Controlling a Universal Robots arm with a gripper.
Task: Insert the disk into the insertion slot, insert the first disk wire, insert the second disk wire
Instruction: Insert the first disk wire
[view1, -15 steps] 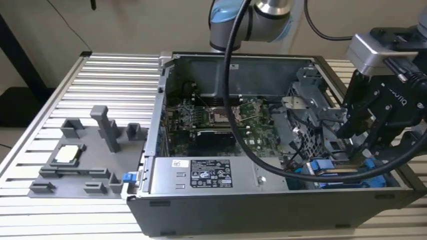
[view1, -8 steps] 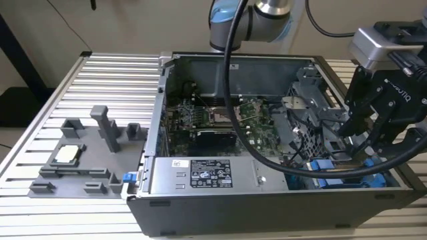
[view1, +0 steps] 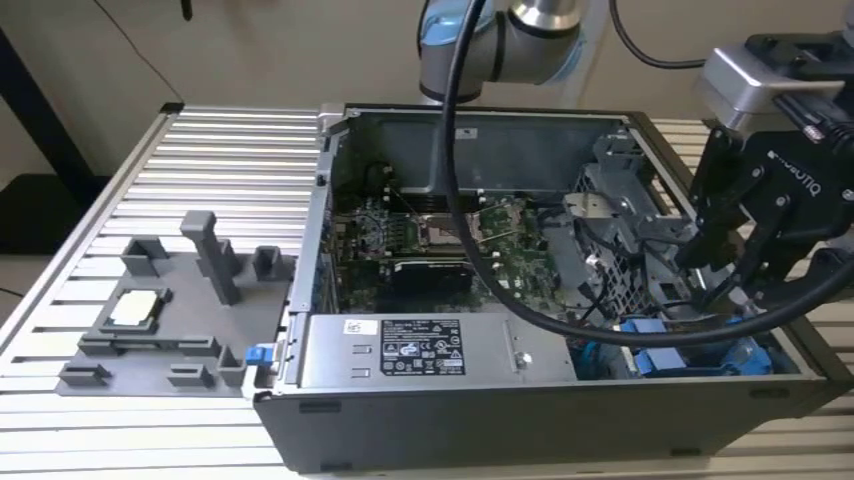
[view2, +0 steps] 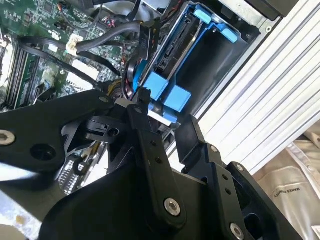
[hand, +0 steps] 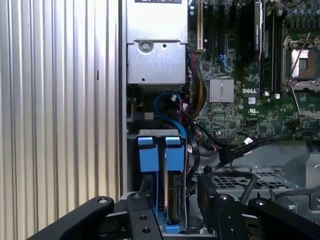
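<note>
— Nearest to us, in the second wrist view, is the tool (view2: 164, 110). Its two black fingers (view2: 150, 145) stand apart, and we see nothing clamped between them.

— Agreed. In the first wrist view the disk (hand: 174, 199) stands on edge between those fingers, seated in the insertion slot (hand: 156, 132) with its connector edge towards us. A second blue-tabbed bay (hand: 148, 157) sits just beside it. We cannot tell whether either finger touches the disk.

— And the surroundings? In the exterior view the open computer case (view1: 534, 415) takes the middle and lower right of the frame, resting on a ribbed aluminium table (view1: 227, 150).

— At the lower left of that frame we see a grey fixture plate (view1: 147, 345) lying on the table, with upright pegs (view1: 203, 250) and a small silver-topped chip (view1: 136, 308).

— Inside the case we note the green motherboard (view1: 454, 240), and a silver power supply (view1: 400, 350) along the near wall.

— Behind it all is a plain beige wall (view1: 267, 50). The arm (view1: 501, 40) enters at the top centre, and the tool hangs over the insertion slot at the exterior view's right.
</note>
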